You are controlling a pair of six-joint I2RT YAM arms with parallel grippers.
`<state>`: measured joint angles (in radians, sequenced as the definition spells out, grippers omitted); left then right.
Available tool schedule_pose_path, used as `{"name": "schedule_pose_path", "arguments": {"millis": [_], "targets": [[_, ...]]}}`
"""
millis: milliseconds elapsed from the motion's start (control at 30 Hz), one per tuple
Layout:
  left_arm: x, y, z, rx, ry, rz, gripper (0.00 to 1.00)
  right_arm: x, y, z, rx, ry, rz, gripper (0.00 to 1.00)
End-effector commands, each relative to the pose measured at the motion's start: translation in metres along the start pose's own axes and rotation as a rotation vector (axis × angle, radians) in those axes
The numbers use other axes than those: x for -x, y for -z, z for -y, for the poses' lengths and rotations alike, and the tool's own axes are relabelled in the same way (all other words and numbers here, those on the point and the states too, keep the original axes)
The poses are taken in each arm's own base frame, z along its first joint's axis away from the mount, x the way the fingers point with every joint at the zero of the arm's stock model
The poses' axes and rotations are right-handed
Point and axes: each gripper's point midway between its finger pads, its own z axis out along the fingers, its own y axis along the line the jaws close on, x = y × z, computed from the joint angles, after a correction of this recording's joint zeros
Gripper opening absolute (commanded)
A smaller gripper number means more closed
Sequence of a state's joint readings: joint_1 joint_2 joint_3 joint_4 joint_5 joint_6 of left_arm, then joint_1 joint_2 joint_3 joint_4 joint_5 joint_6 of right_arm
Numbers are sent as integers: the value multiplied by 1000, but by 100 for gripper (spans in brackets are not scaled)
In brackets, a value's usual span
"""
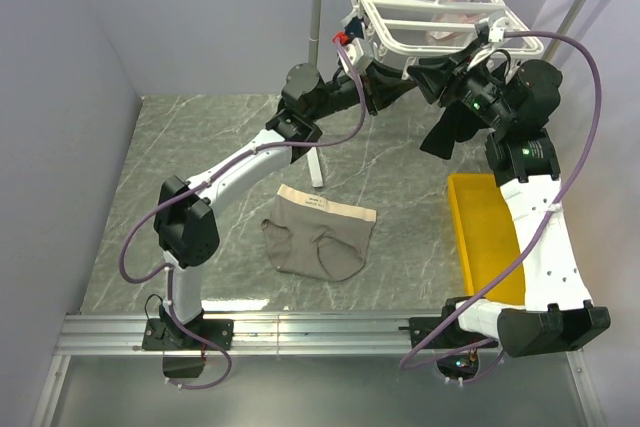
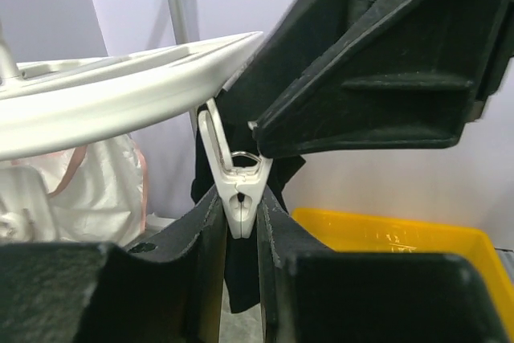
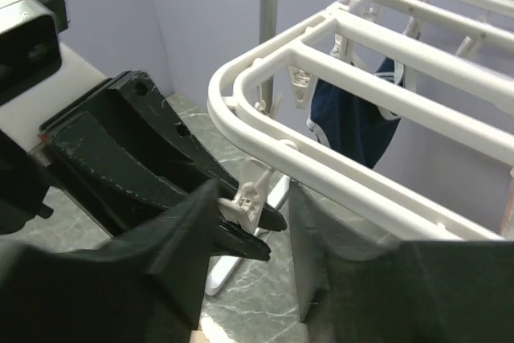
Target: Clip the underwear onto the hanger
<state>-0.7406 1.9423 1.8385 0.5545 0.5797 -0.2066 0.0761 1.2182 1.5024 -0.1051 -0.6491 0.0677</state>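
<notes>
Grey marble-look tabletop [image 1: 200, 147], lavender walls behind. Underwear [image 1: 320, 239] is laid flat on the table at centre, waistband to the far side, well apart from both grippers and touched by neither. Grey metal pole stand [image 1: 317, 57] is seen upright behind it. Hanger [image 1: 430, 7] is hung under the stand's top bar, far centre-right, tilted. Left gripper [image 2: 241, 222] is raised to the hanger's near edge. Its fingers are pressed together on a white clip [image 2: 238, 182] dangling from the frame, one finger on each side of it. Navy briefs [image 3: 360, 122] are hung further in under the crossbars, and a white-and-pink item [image 2: 88, 190] is also seen under the frame. Black garment [image 1: 445, 132] is hung down just right of the clip, below the right gripper [image 1: 435, 75]. That gripper is held just beside the left one at the same clip. Dark cloth is seen around its fingers in the wrist view, and they are still apart, not yet gripping. Yellow bin [image 1: 487, 237] is set on the table at right, beside the right arm.
</notes>
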Motion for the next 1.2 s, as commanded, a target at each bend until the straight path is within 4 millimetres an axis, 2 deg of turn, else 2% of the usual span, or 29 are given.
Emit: {"name": "schedule_pose_path", "arguments": {"millis": [0,67,100,133,200,233,267,333,433,567,833,867,900,1000,1033,1067,1167], "targets": [[32,-5,13,-67,-5,49,10,20,-1,-7,28,29,32,39],[31,-7,11,-65,2,46,14,20,-2,-8,37,27,28,29],[30,-8,10,-58,8,42,16,21,-2,-8,36,25,30,16],[32,-8,9,-52,6,45,24,21,-2,-8,34,25,30,8],[33,-7,4,-20,5,47,35,22,-2,-7,27,19,30,0],[32,-7,1,-5,-1,38,45,23,-2,-7,25,16,33,0],[32,-6,-2,14,-5,37,49,22,-2,-6,19,7,30,0],[30,-4,-13,77,-22,28,55,23,-2,-6,14,-2,27,0],[34,-2,-22,133,-47,30,56,20,-4,-4,7,-13,17,0],[35,-2,-22,132,-60,28,52,12,-5,-5,-1,1,-9,0],[30,-11,-10,95,-79,20,40,8,-5,-4,-29,-3,-28,0],[29,-12,-10,91,-78,18,36,7,-6,-5,-25,-3,-35,0],[29,-14,-7,83,-78,20,27,5,-6,-5,-27,-7,-41,0],[26,-15,-5,77,-76,13,14,5,-5,-2,-58,-21,-44,0],[27,-15,-5,76,-74,17,6,5,-5,1,-77,-33,-46,2],[27,-15,-4,78,-72,17,4,9,-4,7,-116,-50,-38,19],[27,-13,-6,89,-72,16,1,15,1,13,-181,-92,-35,37]]}}
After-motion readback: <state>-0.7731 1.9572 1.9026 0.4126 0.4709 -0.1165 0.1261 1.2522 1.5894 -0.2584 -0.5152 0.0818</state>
